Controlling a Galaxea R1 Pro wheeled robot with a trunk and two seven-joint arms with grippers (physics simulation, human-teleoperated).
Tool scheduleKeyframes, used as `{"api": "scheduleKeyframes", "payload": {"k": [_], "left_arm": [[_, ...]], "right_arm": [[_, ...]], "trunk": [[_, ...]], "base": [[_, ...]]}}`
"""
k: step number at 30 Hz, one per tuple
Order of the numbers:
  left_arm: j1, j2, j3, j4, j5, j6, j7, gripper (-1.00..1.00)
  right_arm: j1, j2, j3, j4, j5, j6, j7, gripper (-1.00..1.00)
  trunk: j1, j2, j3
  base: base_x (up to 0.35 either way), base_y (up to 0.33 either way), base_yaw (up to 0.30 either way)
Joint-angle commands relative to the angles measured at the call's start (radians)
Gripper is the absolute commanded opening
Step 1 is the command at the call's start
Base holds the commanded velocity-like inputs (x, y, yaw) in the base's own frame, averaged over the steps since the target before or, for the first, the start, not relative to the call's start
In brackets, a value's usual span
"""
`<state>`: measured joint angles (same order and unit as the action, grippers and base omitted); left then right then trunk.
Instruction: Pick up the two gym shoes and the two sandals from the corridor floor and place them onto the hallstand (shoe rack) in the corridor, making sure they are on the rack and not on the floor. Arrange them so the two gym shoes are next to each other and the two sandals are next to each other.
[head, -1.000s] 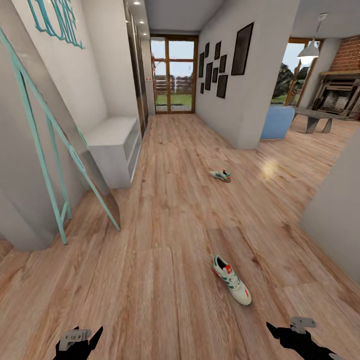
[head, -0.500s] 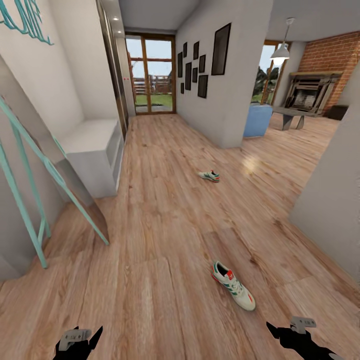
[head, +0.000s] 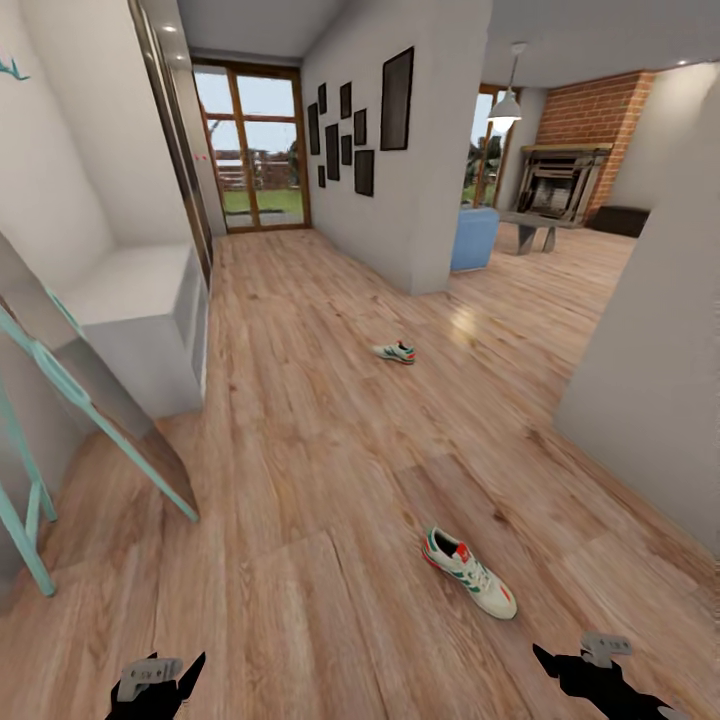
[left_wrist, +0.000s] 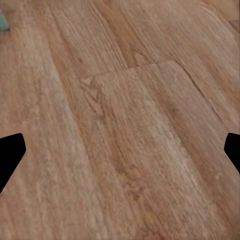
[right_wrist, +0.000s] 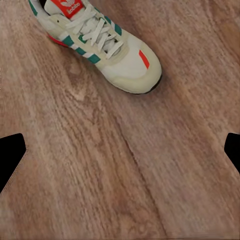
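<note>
The robot is at the approach stage, with nothing picked up yet. The nearer cream-white low sneaker with teal-green stripes and a red-orange tongue (head: 468, 573) lies on the light-brown wood-plank corridor floor (head: 300, 480), just ahead of the right gripper (head: 590, 668). That gripper's fingers are spread apart and empty, with the sneaker's toe pointing toward them in the right wrist view (right_wrist: 100, 42). The left gripper (head: 158, 680) is likewise released, over bare planks.

The next move, I judge, calls for turning the base further to the right, with both grippers still open and not lowered.

Beyond that sneaker, well apart, lies the second matching sneaker (head: 396, 352). Left of it stands the light-grey low hallstand (head: 140, 330), against the wall. A leaning mirror with a teal frame (head: 90, 410) is nearer than the hallstand.
</note>
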<state>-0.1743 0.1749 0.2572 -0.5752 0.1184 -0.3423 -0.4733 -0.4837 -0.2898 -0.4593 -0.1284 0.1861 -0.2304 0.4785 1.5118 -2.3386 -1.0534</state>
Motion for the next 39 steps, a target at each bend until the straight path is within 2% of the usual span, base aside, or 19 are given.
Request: {"api": "scheduleKeyframes", "payload": {"k": [1, 39], "left_arm": [[-0.001, 0.000, 0.002, 0.002, 0.010, 0.002, -0.010, 1.00], [-0.001, 0.000, 0.002, 0.002, 0.010, 0.002, -0.010, 1.00]], "right_arm": [[-0.001, 0.000, -0.009, 0.001, 0.010, -0.004, 0.003, 1.00], [-0.001, 0.000, -0.009, 0.001, 0.010, -0.004, 0.004, 1.00]], "trunk": [[0.000, 0.000, -0.001], [0.000, 0.000, -0.001]], "base": [[0.065, 0.297, -0.265], [0.006, 0.301, -0.265]]}}
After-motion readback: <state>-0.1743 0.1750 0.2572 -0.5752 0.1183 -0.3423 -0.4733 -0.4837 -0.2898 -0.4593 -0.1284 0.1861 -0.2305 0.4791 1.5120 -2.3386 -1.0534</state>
